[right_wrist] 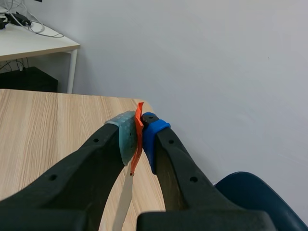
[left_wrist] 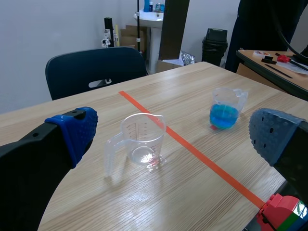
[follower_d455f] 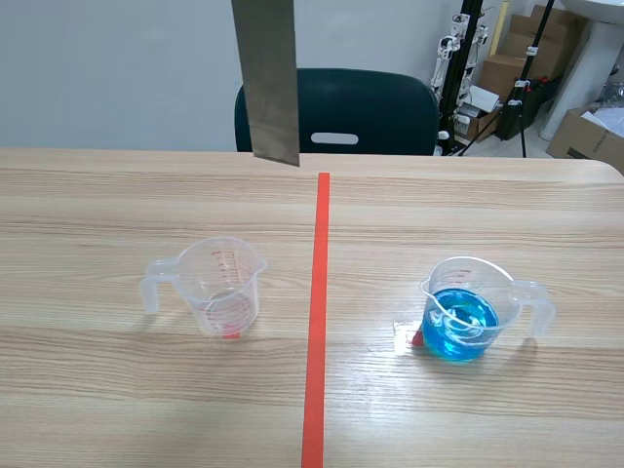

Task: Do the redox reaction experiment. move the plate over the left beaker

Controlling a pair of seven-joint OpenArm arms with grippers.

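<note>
A grey metal plate (follower_d455f: pixel 266 78) hangs upright from above, its lower end over the far table, behind the empty clear left beaker (follower_d455f: pixel 219 285). The right beaker (follower_d455f: pixel 466 314) holds blue liquid. In the right wrist view my right gripper (right_wrist: pixel 138 137) is shut on the plate (right_wrist: pixel 125 199), seen edge-on, with orange tape at its top. Neither gripper shows in the scene view. My left gripper (left_wrist: pixel 173 137) is open, with the empty beaker (left_wrist: pixel 142 142) ahead between its fingers, the blue beaker (left_wrist: pixel 225 109) further off and the plate (left_wrist: pixel 173 29) hanging beyond.
An orange-red tape line (follower_d455f: pixel 317 322) runs down the table's middle between the beakers. A dark chair (follower_d455f: pixel 341 112) stands at the far edge. Boxes and stands (follower_d455f: pixel 517 68) sit behind at the right. A second desk (left_wrist: pixel 279 62) lies beyond the table.
</note>
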